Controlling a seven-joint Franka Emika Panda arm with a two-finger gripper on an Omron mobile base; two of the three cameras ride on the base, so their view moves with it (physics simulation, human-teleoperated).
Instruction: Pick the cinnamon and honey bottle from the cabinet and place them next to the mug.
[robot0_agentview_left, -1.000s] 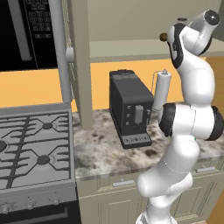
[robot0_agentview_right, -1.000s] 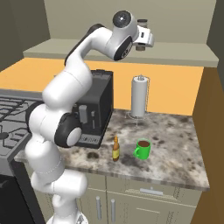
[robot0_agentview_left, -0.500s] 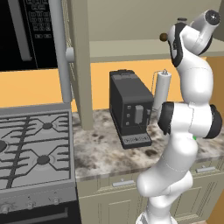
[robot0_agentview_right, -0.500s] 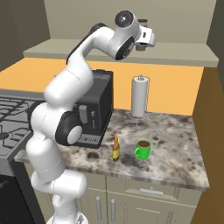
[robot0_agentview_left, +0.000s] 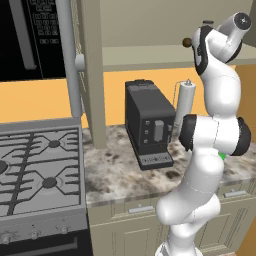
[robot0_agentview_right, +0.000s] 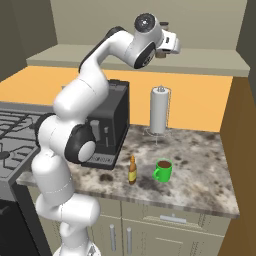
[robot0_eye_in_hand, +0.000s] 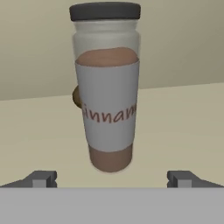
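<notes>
The cinnamon (robot0_eye_in_hand: 108, 100) stands upright on the cabinet shelf (robot0_agentview_right: 210, 61), a jar with a dark lid and a white label. It sits straight ahead of my gripper (robot0_eye_in_hand: 112, 179), whose jaws are open wide. The fingertips (robot0_eye_in_hand: 42, 178) stay short of the jar on either side and touch nothing. In the right base view the gripper (robot0_agentview_right: 169, 46) is raised to shelf height. The honey bottle (robot0_agentview_right: 132, 170) stands on the counter just left of the green mug (robot0_agentview_right: 163, 170). The cabinet's tall side panel (robot0_agentview_left: 93, 75) rises at the left.
A small brown ball (robot0_eye_in_hand: 77, 97) lies on the shelf just behind the jar, to its left. A black coffee machine (robot0_agentview_right: 111, 120) and a paper towel roll (robot0_agentview_right: 159, 110) stand at the back of the counter. The stove (robot0_agentview_left: 35, 165) is left of them, under a microwave (robot0_agentview_left: 30, 35).
The hand has crept slightly further along the shelf. Its jaws stay wide open, and the bottle and mug have not moved.
</notes>
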